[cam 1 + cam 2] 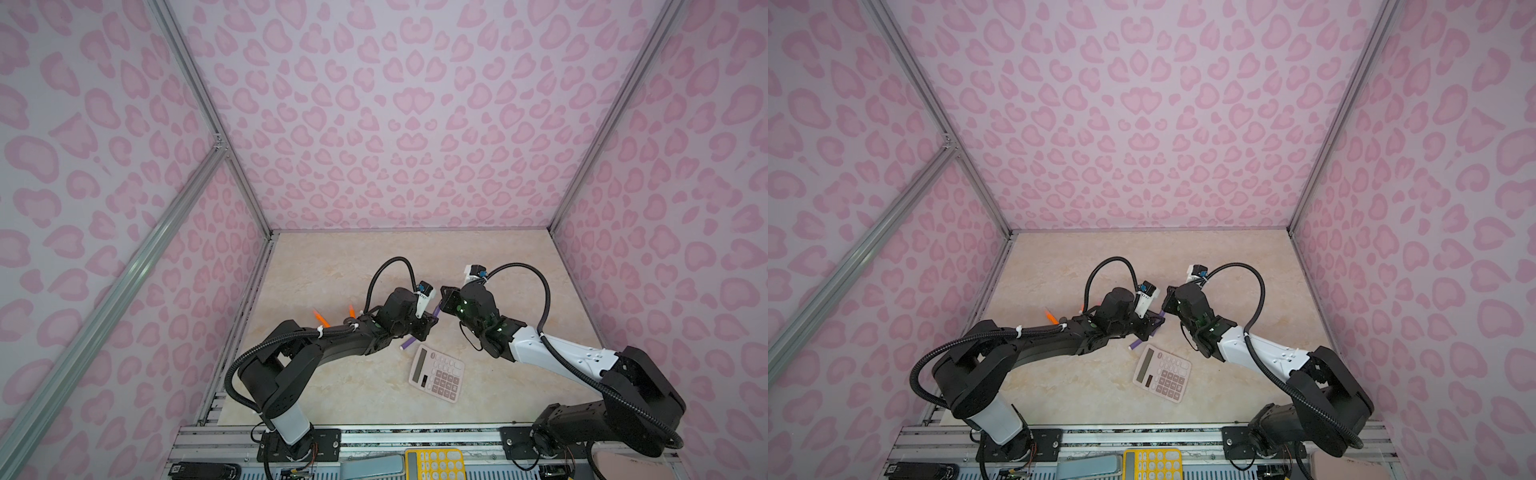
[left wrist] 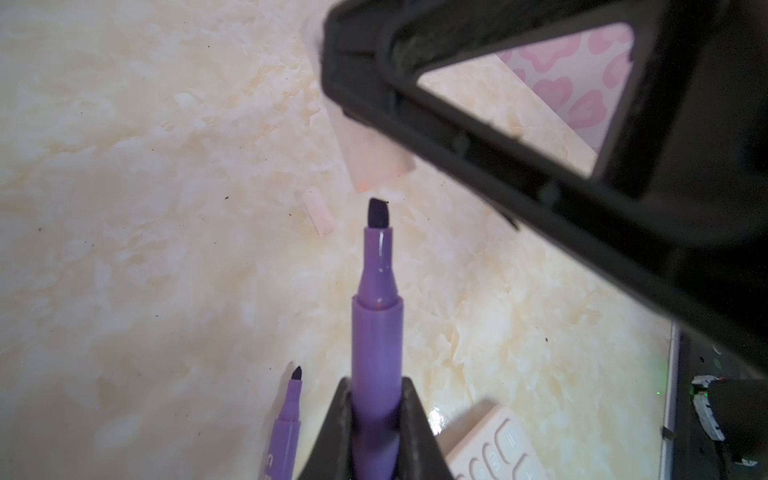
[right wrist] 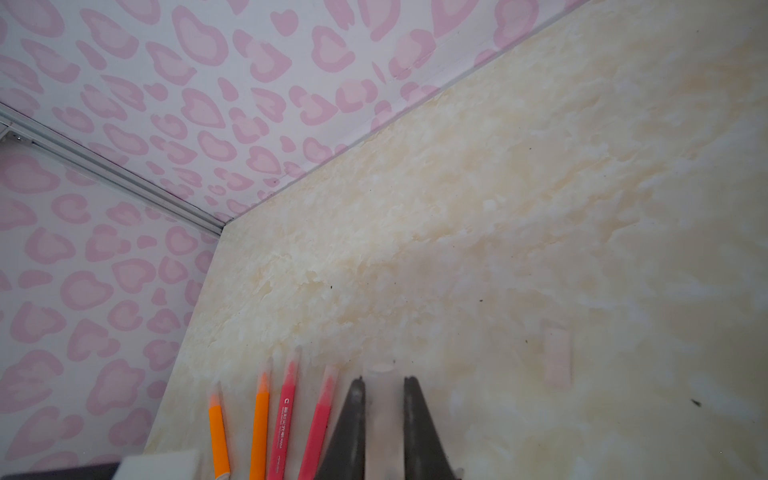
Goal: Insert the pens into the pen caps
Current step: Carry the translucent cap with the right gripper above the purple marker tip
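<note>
1 purple pen (image 2: 377,328) pointed at 1 clear cap (image 3: 383,411) above the marble table (image 1: 332,270).
The left gripper (image 2: 377,384) clenched the pen's barrel; the right gripper (image 3: 383,380) pinched the cap, near the pen tip; a spare cap (image 3: 557,357) lay loose on the table.

Paired overhead views, two close wrist views.
In both top views the cream marbled tabletop (image 1: 332,270) is seen from high above its near edge, facing the pink heart-patterned back wall (image 1: 415,104); nearly everything is shared. The left wrist view is set close along the left tool (image 2: 377,384) and its purple marker pen (image 2: 376,332); a pale pink calculator (image 2: 486,442) is shared with the top views. The right wrist view is aimed past the right tool (image 3: 383,380) and its clear plastic pen cap (image 3: 383,419) toward the far corner.
</note>
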Controlling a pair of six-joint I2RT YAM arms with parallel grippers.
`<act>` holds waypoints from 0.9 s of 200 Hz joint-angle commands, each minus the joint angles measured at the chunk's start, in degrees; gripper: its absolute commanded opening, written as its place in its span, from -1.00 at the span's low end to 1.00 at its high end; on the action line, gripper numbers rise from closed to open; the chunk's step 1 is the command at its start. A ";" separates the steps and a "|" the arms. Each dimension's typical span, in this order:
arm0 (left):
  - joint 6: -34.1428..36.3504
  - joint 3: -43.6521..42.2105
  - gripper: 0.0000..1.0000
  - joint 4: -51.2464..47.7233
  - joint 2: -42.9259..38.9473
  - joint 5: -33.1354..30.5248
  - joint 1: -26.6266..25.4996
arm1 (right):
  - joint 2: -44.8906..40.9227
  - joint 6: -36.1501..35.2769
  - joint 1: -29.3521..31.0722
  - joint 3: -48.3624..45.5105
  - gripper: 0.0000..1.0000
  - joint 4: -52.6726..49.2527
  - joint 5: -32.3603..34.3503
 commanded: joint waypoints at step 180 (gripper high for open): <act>-2.20 2.50 -0.94 0.80 1.47 -0.25 0.72 | -0.23 0.70 1.20 -2.08 -0.98 2.71 5.39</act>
